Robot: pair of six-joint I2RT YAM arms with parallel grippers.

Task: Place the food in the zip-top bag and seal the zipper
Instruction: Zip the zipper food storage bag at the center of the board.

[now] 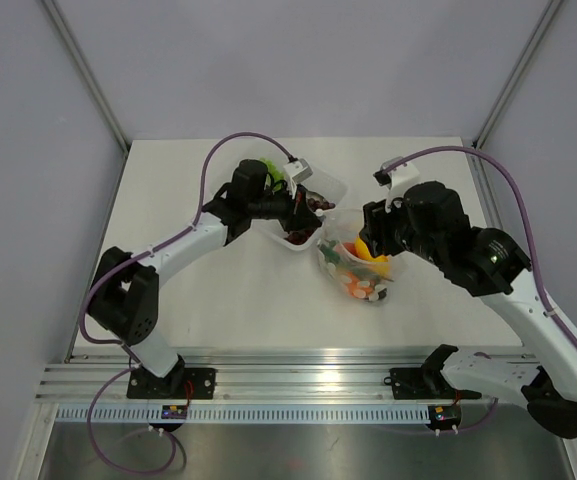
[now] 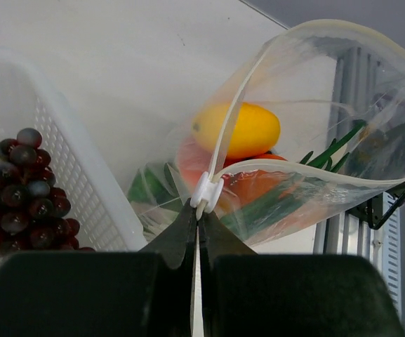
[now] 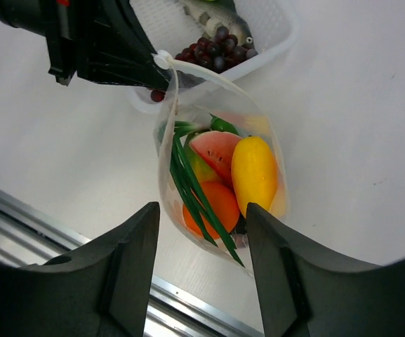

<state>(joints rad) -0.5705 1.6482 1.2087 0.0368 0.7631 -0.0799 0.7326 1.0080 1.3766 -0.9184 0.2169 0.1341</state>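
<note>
The clear zip-top bag (image 1: 360, 272) lies at the table's centre with its mouth wide open. It holds a yellow fruit (image 3: 255, 172), a watermelon slice (image 3: 216, 149), an orange (image 3: 216, 205) and a green onion (image 3: 187, 179). My left gripper (image 2: 198, 213) is shut on the mouth edge, just behind the white zipper slider (image 2: 207, 191). It also shows in the right wrist view (image 3: 146, 64). My right gripper (image 3: 202, 212) is open and empty, hovering above the bag, its jaws either side of it. Dark grapes (image 2: 21, 186) remain in the white basket (image 2: 83, 184).
The white mesh basket (image 1: 334, 187) stands just behind and left of the bag, below my left gripper. A grey-green piece (image 3: 220, 15) lies in it beside the grapes. The metal rail (image 1: 288, 380) runs along the table's near edge.
</note>
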